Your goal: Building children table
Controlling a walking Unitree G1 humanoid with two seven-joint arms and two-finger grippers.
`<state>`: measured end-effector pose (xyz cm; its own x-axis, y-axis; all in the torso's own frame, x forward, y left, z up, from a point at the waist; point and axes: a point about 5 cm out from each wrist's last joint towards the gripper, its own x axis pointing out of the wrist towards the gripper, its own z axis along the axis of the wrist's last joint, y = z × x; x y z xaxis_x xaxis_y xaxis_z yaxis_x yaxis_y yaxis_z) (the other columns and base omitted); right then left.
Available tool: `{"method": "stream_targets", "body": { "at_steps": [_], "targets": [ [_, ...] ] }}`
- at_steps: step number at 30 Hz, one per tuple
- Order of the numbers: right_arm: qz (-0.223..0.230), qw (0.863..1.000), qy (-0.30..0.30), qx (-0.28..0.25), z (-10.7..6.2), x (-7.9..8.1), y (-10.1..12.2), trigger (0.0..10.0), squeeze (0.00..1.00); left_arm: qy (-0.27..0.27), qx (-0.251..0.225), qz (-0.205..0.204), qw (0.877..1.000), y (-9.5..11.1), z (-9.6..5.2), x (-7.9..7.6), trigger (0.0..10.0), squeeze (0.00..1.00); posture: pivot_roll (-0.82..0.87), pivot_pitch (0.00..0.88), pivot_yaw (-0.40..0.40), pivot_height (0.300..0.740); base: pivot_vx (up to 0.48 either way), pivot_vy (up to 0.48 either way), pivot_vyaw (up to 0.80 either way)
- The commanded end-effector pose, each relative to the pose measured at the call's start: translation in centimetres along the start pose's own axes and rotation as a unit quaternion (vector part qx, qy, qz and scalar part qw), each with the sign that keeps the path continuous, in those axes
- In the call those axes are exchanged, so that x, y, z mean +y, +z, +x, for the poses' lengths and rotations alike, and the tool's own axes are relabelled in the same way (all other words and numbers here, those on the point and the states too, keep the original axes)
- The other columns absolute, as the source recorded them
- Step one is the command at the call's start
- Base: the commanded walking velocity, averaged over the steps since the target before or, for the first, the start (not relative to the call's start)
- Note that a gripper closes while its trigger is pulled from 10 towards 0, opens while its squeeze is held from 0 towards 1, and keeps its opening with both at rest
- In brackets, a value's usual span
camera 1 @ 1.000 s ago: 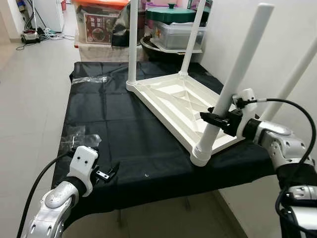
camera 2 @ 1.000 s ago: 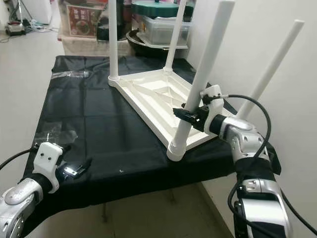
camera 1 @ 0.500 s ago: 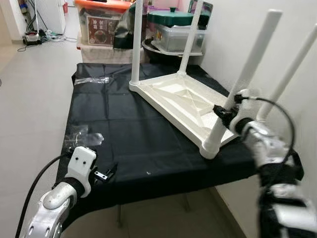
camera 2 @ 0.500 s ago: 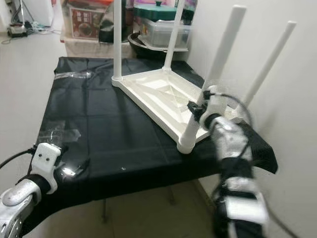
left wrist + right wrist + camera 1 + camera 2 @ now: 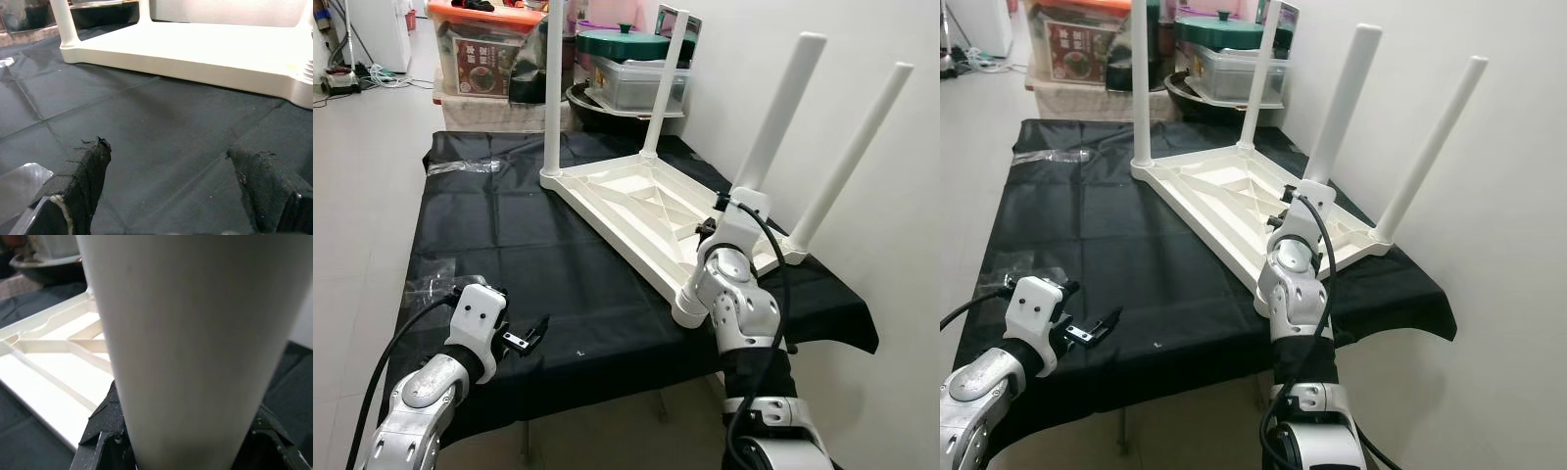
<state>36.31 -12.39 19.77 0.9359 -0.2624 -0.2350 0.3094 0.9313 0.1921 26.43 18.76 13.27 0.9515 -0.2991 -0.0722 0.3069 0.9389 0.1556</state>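
Note:
A white children's table [image 5: 636, 201] lies upside down on a black cloth [image 5: 558, 274], its legs pointing up. My right gripper [image 5: 710, 232] is at the lower part of the nearest leg [image 5: 778, 117]. In the right wrist view that leg [image 5: 195, 333] stands between the two black fingers [image 5: 105, 433], which are shut on it. My left gripper [image 5: 527, 338] hovers low over the cloth near its front left edge. It is open, with nothing between its fingertips [image 5: 93, 156], and it faces the tabletop's rim [image 5: 195, 58].
Crumpled clear plastic bags lie on the cloth at the left [image 5: 431, 289] and the far left [image 5: 460, 166]. Storage boxes [image 5: 484, 49] and a green-lidded container [image 5: 626, 44] stand behind. A white wall [image 5: 901, 245] runs close along the right. The cloth's front edge [image 5: 607, 377] hangs well above the floor.
The whole view has swung slightly right, so more of the fourth leg and wall shows. My right arm now appears in the middle, still holding the nearest leg. The left gripper is unchanged.

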Motion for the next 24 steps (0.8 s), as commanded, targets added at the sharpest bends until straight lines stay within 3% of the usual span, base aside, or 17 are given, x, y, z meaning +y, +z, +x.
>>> {"method": "stream_targets", "body": {
  "at_steps": [1,3,4,7,9,12,13,15,17,19,24],
  "targets": [
    [0.043,0.995,0.049,0.077,-1.0,2.2,-2.6,10.0,0.04,-0.005,0.001,-0.004,1.0,0.0,0.1,-0.5,10.0,0.0,0.1,0.0,-0.154,0.74,0.0,0.0,0.0],
    [0.043,0.995,0.046,0.074,-1.1,2.1,-2.5,10.0,0.04,-0.005,0.001,-0.004,1.0,-0.1,0.1,-0.5,10.0,0.0,0.1,0.0,-0.154,0.74,0.0,0.0,0.0],
    [0.046,0.996,0.045,0.07,-1.1,2.0,-2.3,10.0,1.0,-0.005,0.002,-0.005,1.0,-0.1,0.1,-0.6,10.0,0.0,0.1,0.0,-0.154,0.74,0.0,0.0,0.0],
    [0.04,0.996,0.068,0.042,-0.8,1.2,-1.0,10.0,1.0,-0.006,0.003,-0.006,1.0,-0.2,0.0,-0.6,10.0,0.0,0.1,0.0,-0.152,0.74,0.0,0.0,0.0],
    [0.007,0.995,0.101,0.004,-0.2,0.1,0.8,10.0,1.0,-0.008,0.004,-0.005,1.0,-0.2,0.1,-0.5,10.0,0.0,0.09,0.0,-0.148,0.74,0.0,0.0,0.0],
    [-0.006,0.994,0.111,-0.003,-0.1,-0.3,1.4,10.0,1.0,-0.008,0.004,-0.004,1.0,-0.2,0.1,-0.4,10.0,0.0,0.09,0.0,-0.148,0.74,0.0,0.0,0.0],
    [-0.027,0.993,0.112,-0.021,0.4,-1.5,2.5,10.0,0.0,-0.008,0.003,-0.005,1.0,-0.2,0.2,-0.4,10.0,0.0,0.08,0.0,-0.137,0.74,0.0,0.0,0.0],
    [-0.068,0.99,0.116,-0.051,1.0,-4.2,4.9,10.0,0.0,-0.014,0.002,-0.004,1.0,-0.2,0.4,-0.6,10.0,0.0,0.08,0.0,-0.137,0.74,0.0,0.0,0.0],
    [-0.071,0.989,0.117,-0.052,1.0,-4.4,5.0,10.0,0.0,-0.015,0.002,-0.004,1.0,-0.2,0.4,-0.6,10.0,0.0,0.08,0.0,-0.137,0.74,0.0,0.0,0.0],
    [-0.128,0.979,0.142,-0.067,1.3,-5.9,6.1,10.0,0.0,-0.017,0.001,-0.004,1.0,-0.1,0.5,-0.7,10.0,0.0,0.07,0.0,-0.132,0.74,0.0,0.0,0.0],
    [-0.187,0.964,0.175,-0.068,1.8,-7.7,7.4,10.0,0.0,-0.017,0.0,-0.002,1.0,-0.1,0.5,-0.6,10.0,0.0,0.07,0.0,-0.137,0.74,0.0,0.0,0.0]
  ]
}}
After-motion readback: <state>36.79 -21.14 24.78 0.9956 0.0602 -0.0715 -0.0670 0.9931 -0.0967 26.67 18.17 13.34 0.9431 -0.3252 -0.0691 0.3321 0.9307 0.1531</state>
